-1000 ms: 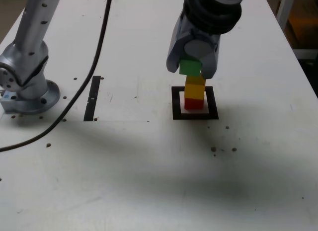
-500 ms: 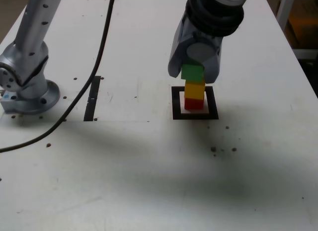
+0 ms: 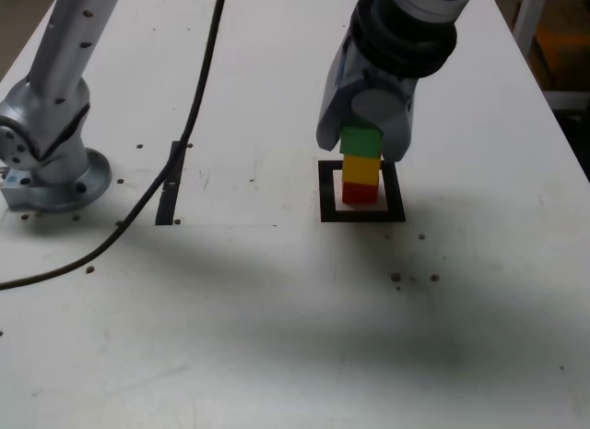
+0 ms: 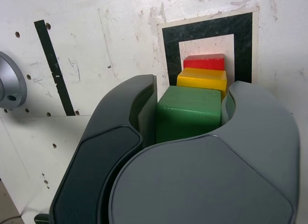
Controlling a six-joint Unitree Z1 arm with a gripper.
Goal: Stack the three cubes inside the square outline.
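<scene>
Gripping the green cube [image 3: 361, 141] between my two jaws, I have it clamped on opposite faces, sitting level right on top of the yellow cube [image 3: 361, 170]; whether the two faces actually press together I cannot tell. The yellow one rests on the red cube [image 3: 360, 193], and the red one stands on the white centre of the square outline [image 3: 327, 191]. That makes three cubes, one of each colour, lined up in a single column whose long axis runs straight up from the table [image 3: 277, 337]. In the wrist view the green cube [image 4: 188, 113] fills the gap in my gripper [image 4: 190, 119], with the yellow [image 4: 202, 82] and red [image 4: 204, 62] edges stepping out beyond it and the black border [image 4: 207, 32] framing all of them.

My gripper [image 3: 361, 134] points down over the outline, and its jaws hide the sides of the green block from the exterior view. Nothing else crowds the stack. To the exterior view's left, well apart from the square, lies one narrow black strip [image 3: 171, 182], and a black cable [image 3: 175, 152] loops across the table and crosses that strip. Further left stands the round metal base [image 3: 53, 175] of my arm. Small dark specks dot the white tabletop near the outline, on the exterior view's right and below it.
</scene>
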